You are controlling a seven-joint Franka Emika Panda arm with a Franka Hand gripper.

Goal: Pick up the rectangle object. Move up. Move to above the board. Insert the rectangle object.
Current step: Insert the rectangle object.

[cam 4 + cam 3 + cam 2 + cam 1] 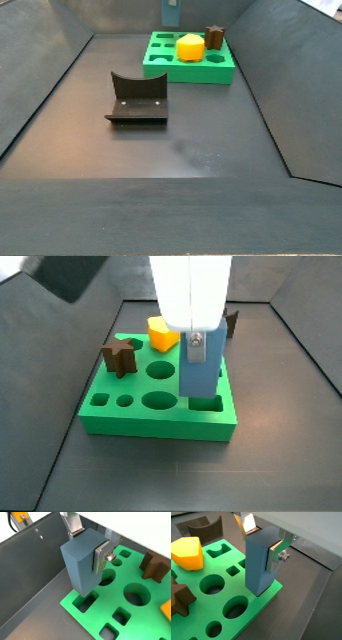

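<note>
**Blue-grey block held upright at the board's corner hole**

The end effector [263, 538] is clamped on the rectangle object [259, 564], gripping it near its top with one silver finger [278, 548] pressed flat against a side face and the other finger [73, 525] visible behind the block's upper edge. The block hangs upright, its long axis vertical in both wrist views and in a side view [198, 371].

The board [254, 604] lies flat on the dark floor of the bin. The block's lower end sits at the board's corner region; in a wrist view [81, 572] its base is right over a rectangular cut-out [85, 600] near the board's edge, and in a side view the bottom of the block is just above a rectangular hole [205, 404]. The tip has not entered the hole.

A yellow block [188, 553] stands in the board well away from the held piece, and a brown star block [119, 357] stands in another slot on the opposite side. A dark brown arch block [203, 533] sits just past the board's far edge. Round holes [236, 607] lie open near the held block.

In a side view the fixture [138, 98] stands on the floor, well apart from the board [214, 72], with the yellow block [191, 47] visible on it
</note>
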